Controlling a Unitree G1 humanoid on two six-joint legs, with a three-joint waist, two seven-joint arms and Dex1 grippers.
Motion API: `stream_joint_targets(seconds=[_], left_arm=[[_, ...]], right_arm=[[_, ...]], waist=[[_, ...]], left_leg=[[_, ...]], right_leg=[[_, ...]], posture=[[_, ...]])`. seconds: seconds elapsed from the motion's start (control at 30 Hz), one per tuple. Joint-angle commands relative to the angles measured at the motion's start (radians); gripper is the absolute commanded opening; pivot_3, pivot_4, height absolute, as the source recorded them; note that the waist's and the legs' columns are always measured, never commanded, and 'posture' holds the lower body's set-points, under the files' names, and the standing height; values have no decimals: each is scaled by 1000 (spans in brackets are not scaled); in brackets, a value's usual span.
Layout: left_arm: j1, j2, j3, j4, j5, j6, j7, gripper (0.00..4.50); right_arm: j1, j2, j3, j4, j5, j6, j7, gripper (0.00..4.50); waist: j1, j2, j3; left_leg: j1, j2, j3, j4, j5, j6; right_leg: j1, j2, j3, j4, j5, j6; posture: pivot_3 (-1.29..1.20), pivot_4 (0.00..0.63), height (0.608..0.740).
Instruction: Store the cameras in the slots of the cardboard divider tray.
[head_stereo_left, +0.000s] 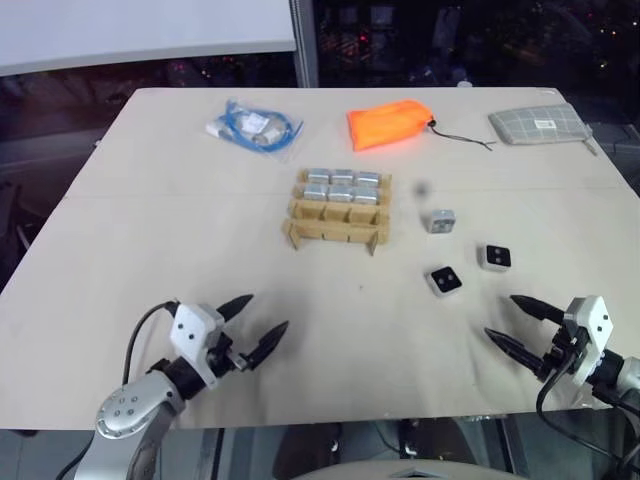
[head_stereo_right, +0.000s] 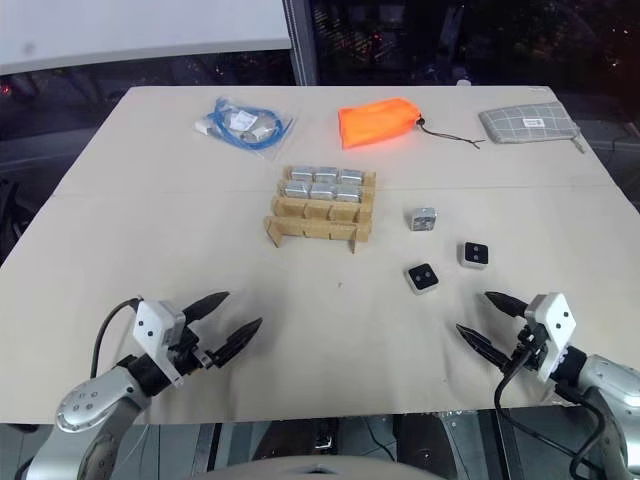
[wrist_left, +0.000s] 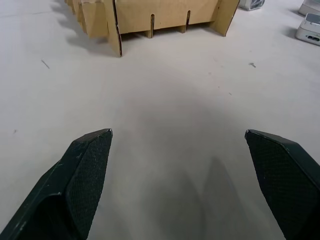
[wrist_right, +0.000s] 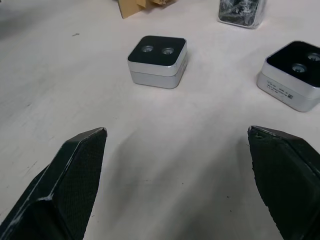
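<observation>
Just ahead of our spread, empty right claw (head_stereo_left: 522, 325) lies the nearest camera (head_stereo_left: 444, 280), well right of the cardboard divider tray (head_stereo_left: 338, 232); our left claw (head_stereo_left: 258, 322), also spread, sits farther off.

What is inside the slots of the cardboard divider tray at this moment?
In the cardboard divider tray, six silver-grey cameras fill the two far rows of slots. The near row looks empty, though its front wall hides the bottoms of those slots.
</observation>
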Motion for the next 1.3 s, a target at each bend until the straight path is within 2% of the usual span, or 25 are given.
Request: stream_joint_targets(seconds=[0.03, 0.33, 0.43, 0.63, 0.73, 0.8, 0.97, 1.1, 1.3], left_arm=[[-10, 9, -4, -14, -9, -4, -9, 4422], [-39, 18, -8, -5, -20, -1, -40, 4422], [-60, 56, 5, 1, -46, 15, -91, 4422], [-115, 208, 59, -20, -166, 105, -240, 4422], [-164, 337, 90, -5, -204, 131, -366, 4422], [-226, 418, 108, 21, -219, 144, -429, 4422], [-432, 543, 106, 80, -226, 166, -505, 4422], [-562, 597, 74, 103, -230, 196, -546, 4422], [-633, 639, 48, 111, -204, 210, -599, 4422]], right_arm=[[8, 4, -7, -36, 5, -11, -8, 4500], [9, 23, -2, -40, 0, -15, -26, 4500], [-1, 35, -3, -34, 1, -13, -45, 4500], [-52, 69, -15, -9, -39, 25, -181, 4500], [-81, 107, 6, -28, -63, 95, -295, 4500], [-101, 141, 16, -43, -71, 123, -356, 4500], [-143, 219, 21, -41, -109, 158, -501, 4500], [-175, 261, 51, -14, -155, 135, -552, 4500], [-241, 282, 83, 57, -214, 120, -602, 4500]], waist=[[0, 0, 0], [0, 0, 0], [0, 0, 0], [-1, 0, 0], [-1, 0, 0], [0, 0, 0], [-3, 1, 1], [-8, -1, 1], [-31, -2, 1]], left_leg=[[0, 0, 0, 0, 0, 0], [0, 0, 0, 0, 0, 0], [0, 0, 0, 0, 0, 0], [0, 0, 0, 0, 0, 0], [0, 0, 0, 0, 0, 0], [0, 0, 0, 0, 0, -1], [0, 0, 1, 0, 0, -1], [0, 0, 1, 0, 3, -4], [1, 0, 3, 0, 3, -5]], right_leg=[[0, 0, 0, 0, 0, 0], [0, 0, 0, 0, 0, 0], [0, 0, 0, 0, 0, 0], [0, 0, 0, 0, 0, 0], [0, 1, 0, 1, 0, 0], [0, 1, -1, 1, 0, 0], [0, 1, 0, 1, 0, 0], [0, 2, 1, 1, 2, 4], [0, 3, 2, 1, 2, 5]], posture=[[0, 150, 740], [0, 150, 740], [0, 150, 740], [0, 150, 740], [0, 150, 740], [0, 150, 740], [0, 150, 740], [0, 150, 740], [0, 150, 740]])
